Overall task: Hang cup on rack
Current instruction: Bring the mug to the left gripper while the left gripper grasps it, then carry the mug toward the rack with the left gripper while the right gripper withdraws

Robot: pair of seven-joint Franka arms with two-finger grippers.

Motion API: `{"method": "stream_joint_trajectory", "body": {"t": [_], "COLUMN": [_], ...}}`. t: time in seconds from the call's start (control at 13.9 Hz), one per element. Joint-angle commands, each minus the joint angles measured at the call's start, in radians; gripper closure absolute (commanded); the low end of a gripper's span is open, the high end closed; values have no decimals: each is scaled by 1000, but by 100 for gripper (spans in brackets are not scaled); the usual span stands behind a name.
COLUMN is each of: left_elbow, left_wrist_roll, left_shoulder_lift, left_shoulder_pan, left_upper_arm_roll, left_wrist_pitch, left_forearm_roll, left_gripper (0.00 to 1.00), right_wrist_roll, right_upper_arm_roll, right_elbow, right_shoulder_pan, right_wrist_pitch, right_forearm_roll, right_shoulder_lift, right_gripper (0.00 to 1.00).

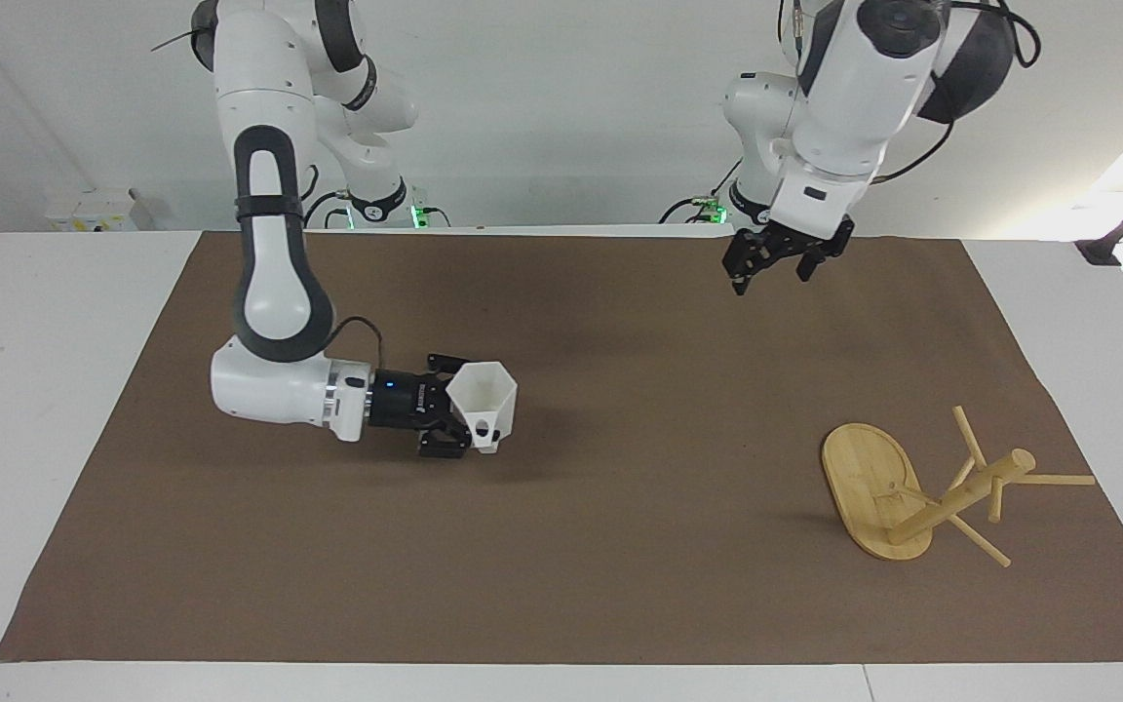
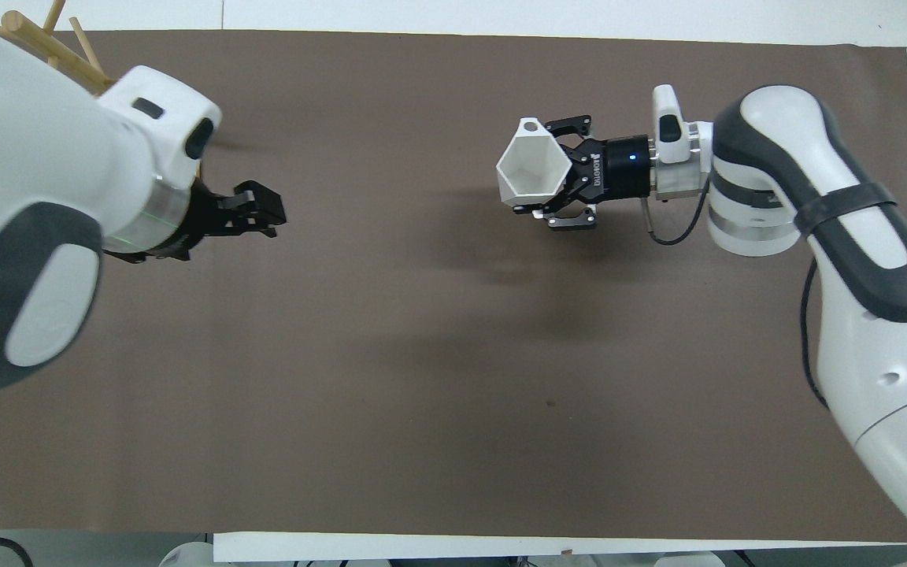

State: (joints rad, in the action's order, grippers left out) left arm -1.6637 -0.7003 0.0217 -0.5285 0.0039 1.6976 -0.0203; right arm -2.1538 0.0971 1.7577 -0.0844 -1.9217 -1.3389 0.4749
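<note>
The white faceted cup is held in my right gripper, which is shut on it and reaches sideways a little above the mat. The cup's mouth faces up, and its handle points away from the robots. The right gripper shows in the overhead view as well. The bamboo rack stands on its oval base at the left arm's end of the table. In the overhead view the top of its post and some pegs show past the left arm. My left gripper hangs open and empty high over the left part of the mat; it also shows in the overhead view.
A brown mat covers most of the white table. The left arm's forearm covers the rack's end of the mat in the overhead view.
</note>
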Motion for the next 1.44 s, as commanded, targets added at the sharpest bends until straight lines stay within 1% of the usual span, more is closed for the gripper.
{"method": "stream_joint_trajectory", "body": {"t": [0.0,0.07,0.22,0.36,0.5,0.65,0.72,0.79,0.86,1.01,1.08,1.15,1.22,1.36], "left_elbow": [109,164,234,293,329,328,325,320,290,257,255,243,228,216], "left_wrist_roll": [-126,-169,-202,-257,-277,-283,-307,-352,-376,-396,-412,-413,-413,-407], "left_shoulder_lift": [126,188,259,319,346,348,349,351,350,349,353,353,351,349], "left_shoulder_pan": [-79,-99,-110,-122,-125,-126,-126,-134,-140,-159,-159,-160,-162,-156], "left_upper_arm_roll": [16,16,16,16,16,16,16,15,15,13,13,11,11,11], "left_wrist_pitch": [28,30,48,69,70,92,105,123,154,178,181,186,197,226], "left_forearm_roll": [16,14,11,11,10,5,5,5,5,3,3,-1,-4,-4], "left_gripper": [0,0,0,1,1,1,4,12,22,29,36,62,100,100], "right_wrist_roll": [14,15,17,17,17,17,17,17,17,15,14,14,14,14], "right_upper_arm_roll": [-5,-7,-7,-5,-5,-5,-5,-5,-5,-5,-7,-5,-7,-5], "right_elbow": [22,22,22,22,25,25,25,25,25,25,25,25,25,25], "right_shoulder_pan": [-63,-99,-145,-175,-187,-189,-189,-189,-189,-189,-189,-189,-189,-189], "right_wrist_pitch": [-74,-103,-160,-181,-181,-183,-183,-183,-183,-183,-183,-184,-185,-185], "right_forearm_roll": [-54,-107,-172,-177,-177,-177,-178,-178,-178,-178,-178,-178,-178,-178], "right_shoulder_lift": [-19,-19,-19,-19,-19,-19,-19,-19,-19,-19,-19,-19,-19,-19], "right_gripper": [68,68,68,68,68,68,67,67,67,67,67,67,67,67]}}
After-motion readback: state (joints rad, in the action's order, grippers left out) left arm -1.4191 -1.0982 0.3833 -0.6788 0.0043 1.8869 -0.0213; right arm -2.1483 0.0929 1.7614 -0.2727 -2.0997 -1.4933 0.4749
